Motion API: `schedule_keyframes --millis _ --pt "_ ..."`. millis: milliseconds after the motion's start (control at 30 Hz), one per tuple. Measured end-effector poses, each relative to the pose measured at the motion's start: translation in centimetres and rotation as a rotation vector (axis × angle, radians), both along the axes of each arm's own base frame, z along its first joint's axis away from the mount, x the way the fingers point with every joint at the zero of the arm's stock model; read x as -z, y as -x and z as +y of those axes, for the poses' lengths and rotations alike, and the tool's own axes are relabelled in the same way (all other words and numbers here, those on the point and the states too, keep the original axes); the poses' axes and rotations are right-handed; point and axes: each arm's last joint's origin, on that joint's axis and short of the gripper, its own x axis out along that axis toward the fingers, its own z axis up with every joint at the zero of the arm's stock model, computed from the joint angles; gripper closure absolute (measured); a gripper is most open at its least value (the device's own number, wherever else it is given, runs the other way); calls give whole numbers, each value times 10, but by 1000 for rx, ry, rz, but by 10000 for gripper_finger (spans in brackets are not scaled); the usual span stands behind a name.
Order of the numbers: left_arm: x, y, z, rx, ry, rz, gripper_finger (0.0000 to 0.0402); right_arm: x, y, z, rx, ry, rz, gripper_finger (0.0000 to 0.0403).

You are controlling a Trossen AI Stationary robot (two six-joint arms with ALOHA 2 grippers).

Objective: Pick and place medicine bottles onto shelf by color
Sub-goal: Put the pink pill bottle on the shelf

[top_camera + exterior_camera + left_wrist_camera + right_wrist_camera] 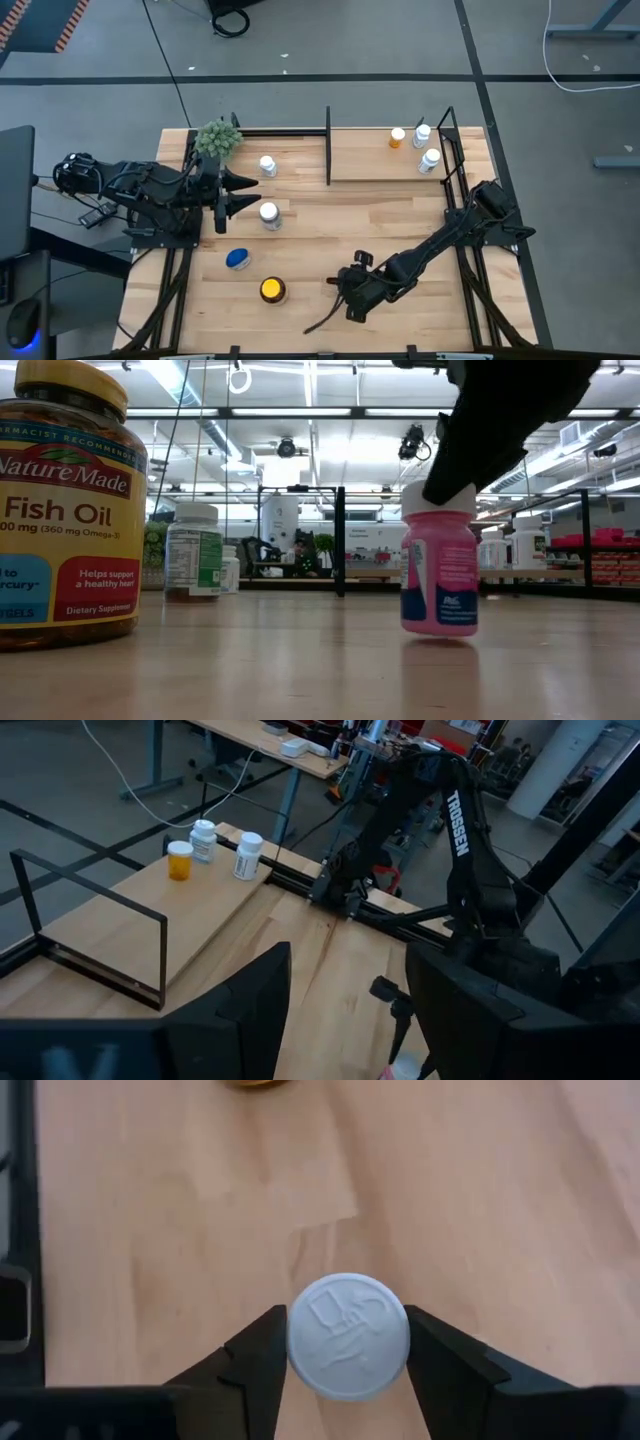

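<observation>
My right gripper (350,297) is at the table's near middle, shut on a pink medicine bottle (438,575) with a white cap. My left gripper (250,192) hovers open and holds nothing, at the table's left beside the shelf (385,165). On the shelf's right end stand an orange bottle (397,138) and two white ones (422,132), (430,160). Another white-capped bottle (267,166) stands on the tabletop left of the shelf. On the tabletop stand a white-capped bottle (269,215), a blue-lidded one (237,259) and a wide amber one with a yellow lid (272,290). My right gripper pinches the pink bottle's white cap (348,1337) between its two fingers, one on each side of the round cap. The fingers (450,485) slant down onto it from above. The bottle stands about upright with its base (440,628) at the tabletop.
A green fuzzy plant ball (217,138) sits at the table's far left corner. Black upright posts and a middle divider (328,145) frame the shelf. A dark cable (320,322) hangs from my right gripper. Bare wood lies between the two arms.
</observation>
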Motion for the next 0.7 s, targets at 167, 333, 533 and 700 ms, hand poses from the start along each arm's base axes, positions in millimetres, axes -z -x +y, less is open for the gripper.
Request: schedule_keyframes --millis 167,333,533,700 --pt "0 0 0 0 0 0 196 -6 4 -13 286 -58 88 217" --pt "0 0 0 1 1 -1 200 -26 11 -37 566 30 225 215" --pt "0 0 -1 44 11 3 198 -50 17 -79 885 170 299 216" --pt "1 0 -2 58 11 14 202 -55 15 -116 1015 134 297 214"
